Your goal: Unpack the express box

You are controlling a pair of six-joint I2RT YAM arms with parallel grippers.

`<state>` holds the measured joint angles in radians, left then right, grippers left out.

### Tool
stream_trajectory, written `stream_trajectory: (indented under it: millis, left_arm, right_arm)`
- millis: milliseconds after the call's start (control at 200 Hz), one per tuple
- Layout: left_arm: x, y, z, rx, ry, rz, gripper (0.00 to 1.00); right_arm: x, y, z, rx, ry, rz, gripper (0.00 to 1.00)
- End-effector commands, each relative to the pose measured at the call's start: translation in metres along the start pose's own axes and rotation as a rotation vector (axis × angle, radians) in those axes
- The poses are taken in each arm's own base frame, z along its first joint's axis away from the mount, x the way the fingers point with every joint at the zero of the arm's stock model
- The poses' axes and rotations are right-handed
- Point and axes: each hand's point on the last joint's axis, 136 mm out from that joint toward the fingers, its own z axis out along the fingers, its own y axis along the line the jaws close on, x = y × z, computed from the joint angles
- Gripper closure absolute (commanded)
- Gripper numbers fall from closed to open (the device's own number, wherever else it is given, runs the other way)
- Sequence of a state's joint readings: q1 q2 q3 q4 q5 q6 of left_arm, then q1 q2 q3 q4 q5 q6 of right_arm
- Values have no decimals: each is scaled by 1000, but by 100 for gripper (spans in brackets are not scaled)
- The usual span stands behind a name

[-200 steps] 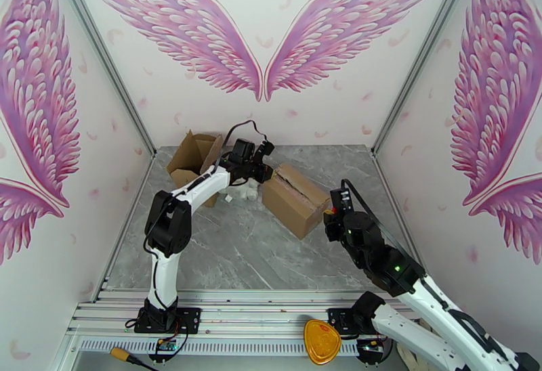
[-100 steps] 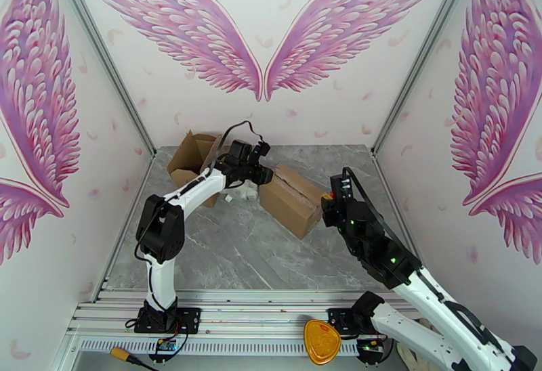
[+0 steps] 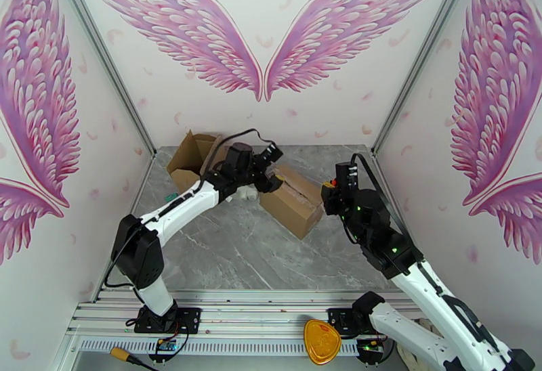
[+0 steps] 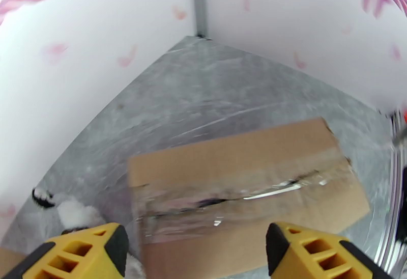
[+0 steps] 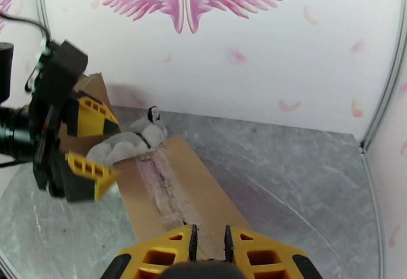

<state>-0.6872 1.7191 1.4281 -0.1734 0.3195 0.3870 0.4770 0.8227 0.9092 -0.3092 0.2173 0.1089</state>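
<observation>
Looking at the express box [image 3: 293, 200], we are seeing it lying taped shut mid-desk [image 3: 237, 250], a white plush toy [image 5: 135, 140] against its left end. Our left end effector [image 4: 196, 244] is hovering wide open over that end. The right end effector [image 5: 209, 239] is sitting at the other end with its fingers nearly together, and we cannot tell whether it is gripping anything.

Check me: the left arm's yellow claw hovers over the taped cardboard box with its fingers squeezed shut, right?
Not shut. The left gripper hovers over the taped cardboard box with its fingers spread wide open, as the left wrist view shows.
</observation>
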Motion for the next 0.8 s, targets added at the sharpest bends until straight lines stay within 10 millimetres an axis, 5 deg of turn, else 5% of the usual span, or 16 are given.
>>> stream_trajectory:
  millis: [0,230,585,795]
  left_arm:
    - [-21,-30,2,20,-97,361,26]
    - [-35,-67,13,82,-225,548,31]
    - [-50,-92,22,224,-342,441,54]
    - [-46,-105,22,296,-345,409,50]
  right_arm:
    - [-33,12,-6,-93,-67,65,100]
    - [-45,13,-5,-134,-48,114,100]
    - [-61,15,-8,-171,-82,148,100]
    - [-67,14,-7,-172,-107,148,100]
